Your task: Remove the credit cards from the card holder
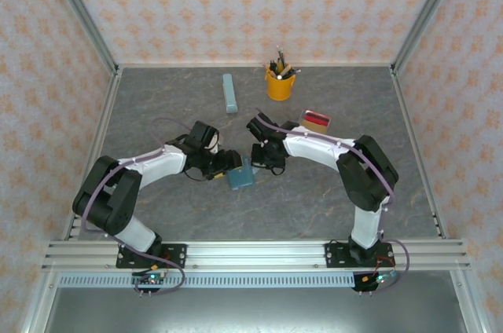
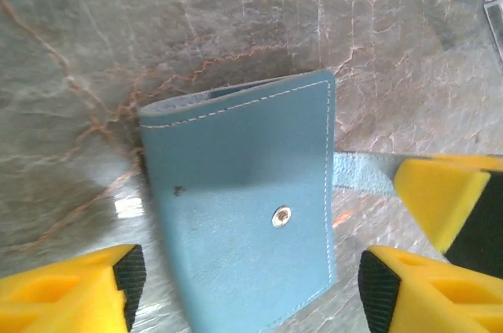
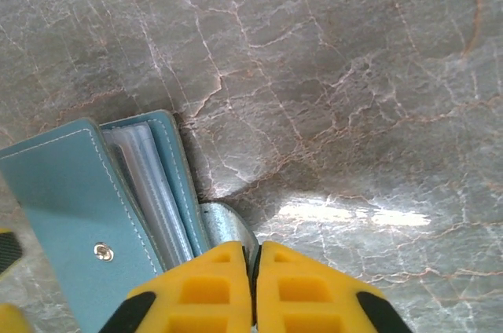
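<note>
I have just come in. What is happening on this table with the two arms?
Both arms meet at the middle of the table over the teal card holder, which lies slightly open. The right pincer is shut, apparently on the holder's strap. The left pincer is open, with a finger on each side of the holder and not touching it. Red and tan cards lie on the table further back, on the right.

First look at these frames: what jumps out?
Both arms meet mid-table over the teal card holder: the left gripper open astride it, the right gripper pinched shut on its strap tab. Farther back, a yellow pen cup by the back wall and red and tan credit cards to its right.
</note>
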Controlling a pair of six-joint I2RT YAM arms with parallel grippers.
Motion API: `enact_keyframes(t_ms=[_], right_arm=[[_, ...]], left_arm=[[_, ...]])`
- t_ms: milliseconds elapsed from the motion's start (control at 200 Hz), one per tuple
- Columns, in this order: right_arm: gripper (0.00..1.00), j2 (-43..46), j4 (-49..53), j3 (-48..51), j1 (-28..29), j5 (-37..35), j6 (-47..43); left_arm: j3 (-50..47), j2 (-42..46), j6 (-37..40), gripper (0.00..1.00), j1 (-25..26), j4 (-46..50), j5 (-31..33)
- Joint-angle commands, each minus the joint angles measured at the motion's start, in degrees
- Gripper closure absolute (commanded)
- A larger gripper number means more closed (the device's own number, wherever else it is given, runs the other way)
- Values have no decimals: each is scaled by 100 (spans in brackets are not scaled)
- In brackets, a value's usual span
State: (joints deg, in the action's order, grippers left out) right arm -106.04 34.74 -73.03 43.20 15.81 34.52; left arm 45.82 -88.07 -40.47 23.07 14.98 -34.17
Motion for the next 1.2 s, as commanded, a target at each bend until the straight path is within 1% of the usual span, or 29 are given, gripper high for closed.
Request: enact_keyframes(t_ms=[0, 80, 120, 335, 410, 465, 616, 706, 821, 996, 1091, 1196], right_arm=[[97, 295, 212, -115, 81, -395, -164], [98, 567, 325, -129, 135, -458, -288], [98, 710, 355, -132, 182, -450, -338], [98, 1159, 187, -245, 459, 202, -463], [98, 1165, 111, -334, 571, 290, -447], [98, 1107, 141, -421, 618, 195, -398], [98, 955, 226, -502, 651, -87, -275], [98, 970, 226, -482, 652, -157, -265], [98, 1026, 185, -543, 654, -13, -351], [98, 1199, -371, -314, 655, 683, -337], [98, 1367, -507, -213, 655, 637, -369], [98, 1418, -433, -144, 646, 501, -466]], left_arm=[[150, 511, 65, 15, -170, 567, 577], [112, 800, 79, 7, -261, 769, 830], [81, 948, 83, 0, -293, 859, 940], [-228, 1687, -126, 0, -415, 1071, 1380], [-346, 1950, -201, 0, -443, 1153, 1530], [-443, 2112, -261, 0, -466, 1187, 1584], [-715, 2527, -390, 0, -479, 1165, 1513], [-835, 2718, -422, 0, -481, 1114, 1341], [-959, 2991, -435, 0, -479, 1079, 1157], [-1143, 3304, -462, 0, -479, 1042, 1013], [-1180, 3298, -469, 0, -479, 986, 912], [-1228, 3245, -527, 0, -476, 850, 813]])
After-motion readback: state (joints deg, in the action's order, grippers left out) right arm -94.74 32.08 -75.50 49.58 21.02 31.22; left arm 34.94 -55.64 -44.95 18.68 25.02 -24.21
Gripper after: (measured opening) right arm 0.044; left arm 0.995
